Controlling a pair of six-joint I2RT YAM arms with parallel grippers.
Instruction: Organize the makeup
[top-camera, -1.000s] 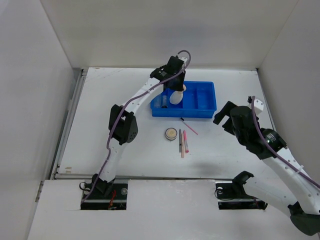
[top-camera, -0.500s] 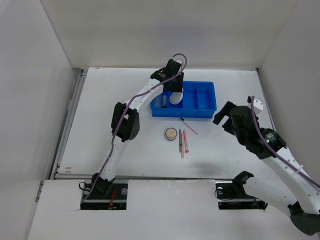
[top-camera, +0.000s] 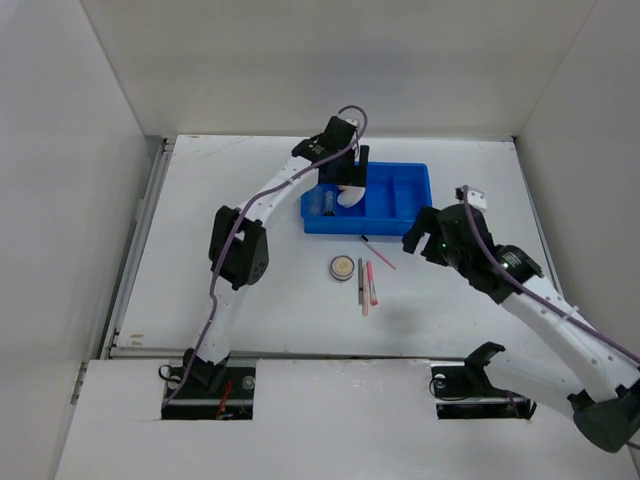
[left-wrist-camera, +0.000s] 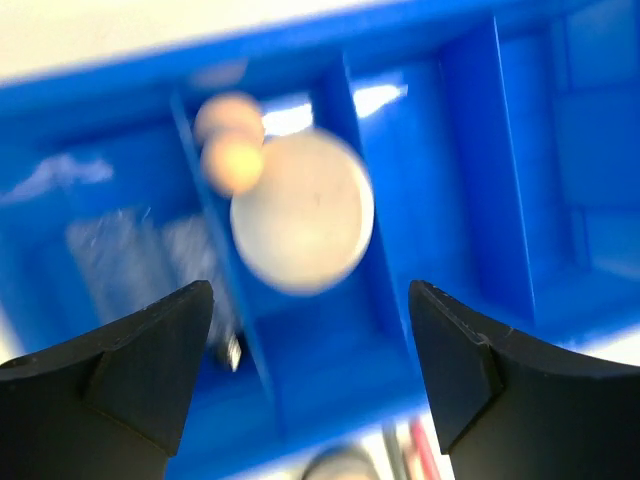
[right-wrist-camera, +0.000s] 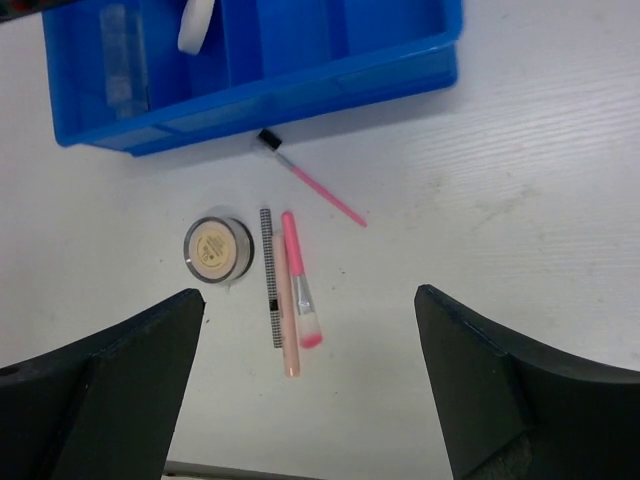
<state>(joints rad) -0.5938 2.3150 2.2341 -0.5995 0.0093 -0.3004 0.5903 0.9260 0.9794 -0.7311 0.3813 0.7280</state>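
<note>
The blue tray (top-camera: 366, 227) holds a cream round puff (top-camera: 350, 197), a peach sponge (left-wrist-camera: 232, 160) and a clear tube (right-wrist-camera: 118, 55). My left gripper (top-camera: 345, 176) hovers over the tray, open, with nothing between its fingers; the puff (left-wrist-camera: 302, 210) lies below it. On the table in front of the tray lie a round beige compact (right-wrist-camera: 213, 249), a dark pencil (right-wrist-camera: 268, 275), a peach pencil (right-wrist-camera: 287, 320), a pink brush (right-wrist-camera: 300, 275) and a thin pink stick (right-wrist-camera: 315, 192). My right gripper (top-camera: 425, 236) hangs open above these, right of them in the top view.
White walls enclose the table on the left, back and right. The tray (right-wrist-camera: 300, 80) has several compartments; those on the right side show only blue floor. Both arm bases sit at the near edge.
My left gripper has opened and let go of the puff, which now lies in the tray. The right arm has swung left toward the items on the table.
</note>
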